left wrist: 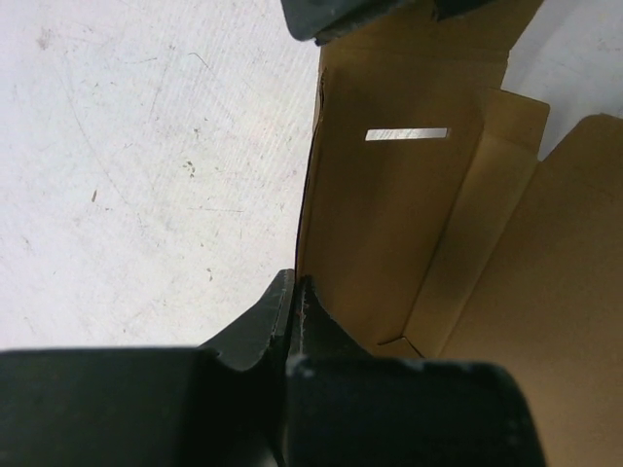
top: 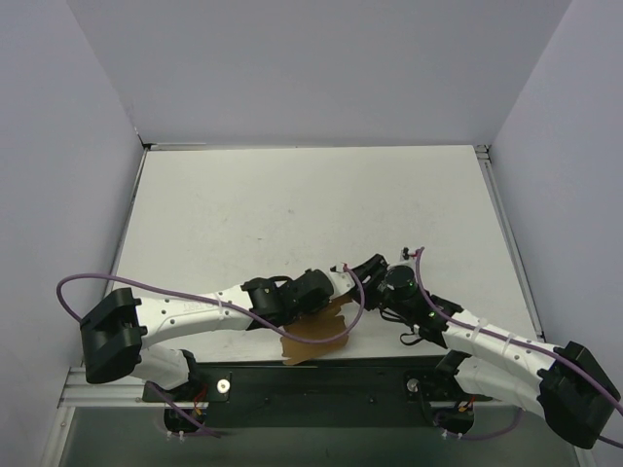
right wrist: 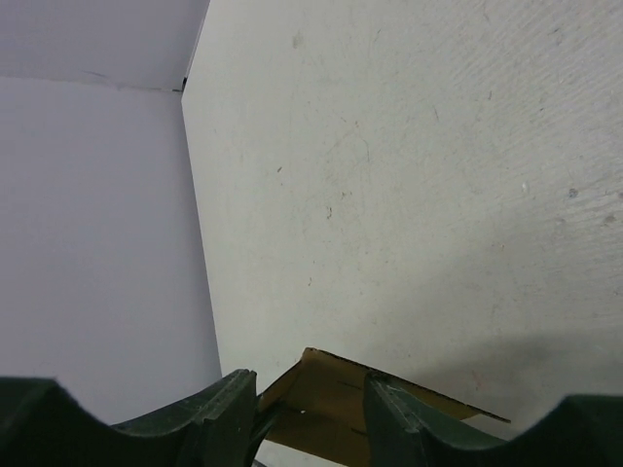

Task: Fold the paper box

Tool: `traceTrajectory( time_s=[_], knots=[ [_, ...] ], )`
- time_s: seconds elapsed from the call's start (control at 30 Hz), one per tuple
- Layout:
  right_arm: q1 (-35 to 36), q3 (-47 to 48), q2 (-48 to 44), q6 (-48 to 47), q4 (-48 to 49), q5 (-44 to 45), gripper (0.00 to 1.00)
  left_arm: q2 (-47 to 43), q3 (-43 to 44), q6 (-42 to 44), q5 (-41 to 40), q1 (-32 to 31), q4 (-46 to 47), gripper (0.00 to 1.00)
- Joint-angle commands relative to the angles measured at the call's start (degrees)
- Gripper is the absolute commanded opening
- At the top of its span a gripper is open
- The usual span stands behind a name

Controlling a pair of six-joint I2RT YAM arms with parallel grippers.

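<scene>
The paper box (top: 313, 336) is a brown cardboard cut-out, partly raised, lying near the table's front edge between both arms. In the left wrist view its inner panel (left wrist: 389, 224) stands upright, with a narrow slot and folded flaps to the right. My left gripper (top: 329, 292) is shut on the left edge of that panel (left wrist: 295, 284). My right gripper (top: 368, 267) is just right of the left one. In the right wrist view it is open (right wrist: 310, 379), and a corner of the box (right wrist: 336, 394) pokes up between its fingers without being pinched.
The white tabletop (top: 292, 204) stretches away behind the box. Grey enclosure walls (top: 58, 146) stand on the left, back and right. A black rail (top: 321, 379) runs along the near edge, right beside the box.
</scene>
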Motion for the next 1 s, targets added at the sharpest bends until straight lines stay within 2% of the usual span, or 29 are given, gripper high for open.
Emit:
traceTrajectory(
  time_s=[0.0,0.37,0.97],
  knots=[
    [1.3,1.2,-0.1,-1.3,-0.8,0.5,0.48,-1.3,0.2,-0.2,-1.4,-0.4,1.6,0.00],
    [0.9,0.8,5.7,0.9,6.3,-0.9,0.48,-3.1,-1.4,1.4,-0.8,-3.0,3.8,0.00],
    [-0.7,-1.3,3.5,2.6,8.6,0.2,0.53,-1.6,-0.8,0.9,-1.8,-3.5,3.2,0.00]
  ],
)
